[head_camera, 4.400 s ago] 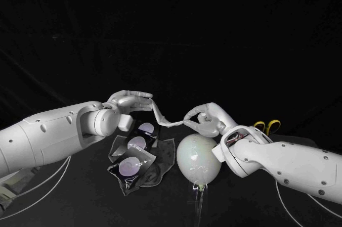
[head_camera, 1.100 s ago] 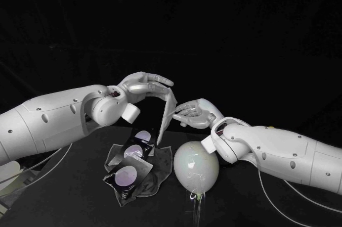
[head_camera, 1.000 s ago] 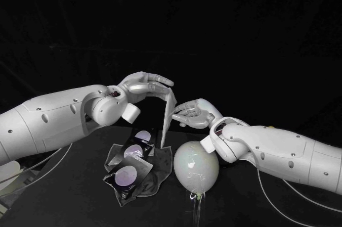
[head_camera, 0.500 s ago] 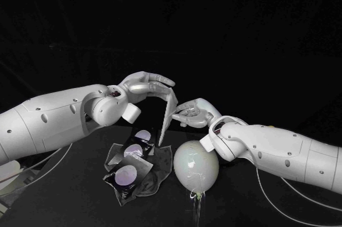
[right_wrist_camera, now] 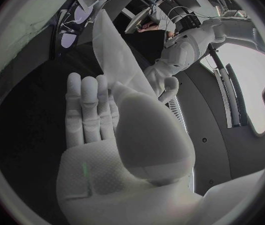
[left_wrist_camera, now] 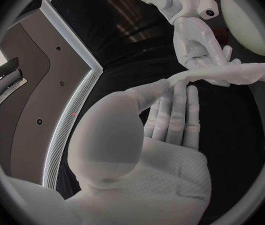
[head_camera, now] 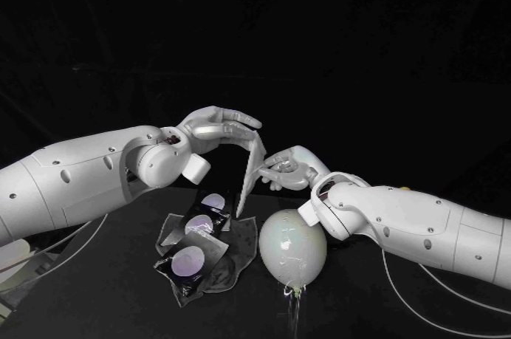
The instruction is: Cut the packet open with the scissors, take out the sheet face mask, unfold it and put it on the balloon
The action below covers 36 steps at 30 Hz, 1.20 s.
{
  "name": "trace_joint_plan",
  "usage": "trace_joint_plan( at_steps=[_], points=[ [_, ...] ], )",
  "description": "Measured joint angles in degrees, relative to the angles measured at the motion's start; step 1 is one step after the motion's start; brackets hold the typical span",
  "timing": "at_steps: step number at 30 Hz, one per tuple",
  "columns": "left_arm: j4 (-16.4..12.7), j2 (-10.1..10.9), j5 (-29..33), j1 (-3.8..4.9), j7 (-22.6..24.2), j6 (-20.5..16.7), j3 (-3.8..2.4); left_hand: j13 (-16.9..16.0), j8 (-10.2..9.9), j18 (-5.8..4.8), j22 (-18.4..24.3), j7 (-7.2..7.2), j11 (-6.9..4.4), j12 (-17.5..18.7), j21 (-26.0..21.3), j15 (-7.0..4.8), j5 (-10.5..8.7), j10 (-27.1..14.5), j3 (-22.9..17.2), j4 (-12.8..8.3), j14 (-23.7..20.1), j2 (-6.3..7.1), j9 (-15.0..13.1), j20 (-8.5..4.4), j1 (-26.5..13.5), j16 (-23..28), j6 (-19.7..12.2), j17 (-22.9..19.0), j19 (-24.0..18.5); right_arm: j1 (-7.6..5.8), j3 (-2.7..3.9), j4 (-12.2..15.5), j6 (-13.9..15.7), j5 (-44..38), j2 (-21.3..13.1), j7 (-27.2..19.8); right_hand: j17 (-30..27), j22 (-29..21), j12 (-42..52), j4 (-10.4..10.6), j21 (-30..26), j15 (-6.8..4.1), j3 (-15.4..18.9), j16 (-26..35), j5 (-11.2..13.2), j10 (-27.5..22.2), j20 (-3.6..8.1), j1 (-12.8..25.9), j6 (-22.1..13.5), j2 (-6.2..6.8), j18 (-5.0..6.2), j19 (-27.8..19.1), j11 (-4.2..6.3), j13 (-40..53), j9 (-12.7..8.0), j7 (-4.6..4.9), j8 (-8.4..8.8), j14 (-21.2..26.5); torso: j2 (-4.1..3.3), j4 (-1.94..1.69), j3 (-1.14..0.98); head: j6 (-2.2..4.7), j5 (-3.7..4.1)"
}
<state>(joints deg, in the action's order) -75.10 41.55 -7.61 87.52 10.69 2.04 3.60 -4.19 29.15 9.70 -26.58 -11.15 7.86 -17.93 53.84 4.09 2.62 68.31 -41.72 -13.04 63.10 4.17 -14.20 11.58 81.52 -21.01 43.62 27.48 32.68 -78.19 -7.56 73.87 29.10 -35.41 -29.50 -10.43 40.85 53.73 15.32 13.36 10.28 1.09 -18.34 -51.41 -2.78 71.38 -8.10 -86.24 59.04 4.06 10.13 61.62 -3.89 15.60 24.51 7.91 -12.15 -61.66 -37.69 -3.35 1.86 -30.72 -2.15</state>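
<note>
We note that over the last few seconds the left robot hand (head_camera: 218, 125) has risen. The sheet face mask (head_camera: 249, 169) now hangs as a folded strip above the packet (head_camera: 197, 243), near the balloon (head_camera: 293, 249), so unfolding remains. That hand pinches its top. The right robot hand (head_camera: 287, 168), fingers curled, meets the strip's edge; we cannot confirm a grip.

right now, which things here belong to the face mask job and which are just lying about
In the job: mask, held by left hand and right hand; balloon; packet, lying beside the balloon.
Lying about: scissors on the table.
</note>
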Motion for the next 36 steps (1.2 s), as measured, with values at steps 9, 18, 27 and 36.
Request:
trace_joint_plan(
  at_steps=[9, 18, 27, 36],
  points=[
    [0.0, 0.1, 0.0, 0.00, 0.0, 0.0, 0.00, 0.0, 0.0, -0.02, -0.1, 0.00, 0.00, 0.0, 0.2, -0.10, 0.00, 0.0, 0.0, 0.0, 0.1, 0.00, 0.1, 0.00, 0.1, -0.2, 0.0, 0.0, 0.0, 0.02, 0.00, 0.2, 1.9, -1.5, -0.3, 0.3, 4.8, 4.5, 2.6, -2.9, 4.9, -2.06, -2.3, -6.7, 0.2, 4.3, 2.48, -0.8, 2.0, -0.77, -0.40, 2.9, 2.07, 2.2, 1.3, -2.02, -3.99, -5.6, 0.02, 0.00, 0.00, -0.02, 0.01],
    [0.1, 0.4, 0.0, 0.00, 0.0, 0.0, 0.00, 0.0, 0.0, -0.04, -0.1, 0.01, 0.00, 0.1, 0.2, -0.14, -0.19, 0.0, 0.0, 0.0, 0.2, 0.00, 0.1, 0.00, 0.1, -0.2, 0.0, 0.2, 0.0, 0.03, 0.00, 0.2, 2.8, -3.0, -0.4, 1.2, 4.1, 7.2, 2.7, -3.5, 6.7, -2.36, -3.4, -6.5, 0.4, 4.4, 2.90, -0.7, 1.1, -0.74, -0.51, 2.5, 2.16, 3.0, 1.3, -2.33, -6.06, -5.9, 0.02, 0.01, 0.00, 0.02, 0.07],
    [0.4, 0.8, 0.0, 0.00, 0.0, -0.1, 0.02, 0.0, 0.0, -0.07, -0.2, -0.19, 0.21, 0.5, 0.5, -0.08, 0.00, 0.2, 0.0, 0.0, 0.3, 0.16, 0.2, -0.22, 0.4, -0.2, 0.2, 0.3, 0.2, 0.04, 0.01, -0.1, 2.7, -3.7, -0.7, 1.9, 3.0, 8.7, 1.5, -4.4, 7.6, -2.02, -4.5, -5.7, 0.1, 3.7, 2.56, -0.4, -0.4, -0.44, -0.87, 1.7, 1.75, 3.1, 2.7, -1.67, -6.51, -4.6, 0.02, 0.01, 0.00, -0.04, 0.10],
    [0.9, 1.0, 0.0, -0.01, 0.0, -0.2, 0.02, 0.0, 0.0, 0.27, -0.3, -0.19, 0.21, 0.6, 0.7, -0.08, 0.00, 0.2, 0.0, 0.0, 0.3, 0.16, 0.2, -0.22, 0.4, -0.2, 0.2, 0.4, 0.2, 0.05, 0.01, -0.4, 2.0, -4.1, -0.8, 2.6, 2.4, 9.8, 1.0, -5.2, 8.3, -1.71, -5.3, -5.2, 0.1, 3.1, 2.55, -0.2, -1.2, -0.21, -0.94, 0.9, 1.27, 3.1, 4.0, -1.30, -7.05, -4.1, 0.02, 0.01, 0.00, -0.12, 0.10]
  ],
)
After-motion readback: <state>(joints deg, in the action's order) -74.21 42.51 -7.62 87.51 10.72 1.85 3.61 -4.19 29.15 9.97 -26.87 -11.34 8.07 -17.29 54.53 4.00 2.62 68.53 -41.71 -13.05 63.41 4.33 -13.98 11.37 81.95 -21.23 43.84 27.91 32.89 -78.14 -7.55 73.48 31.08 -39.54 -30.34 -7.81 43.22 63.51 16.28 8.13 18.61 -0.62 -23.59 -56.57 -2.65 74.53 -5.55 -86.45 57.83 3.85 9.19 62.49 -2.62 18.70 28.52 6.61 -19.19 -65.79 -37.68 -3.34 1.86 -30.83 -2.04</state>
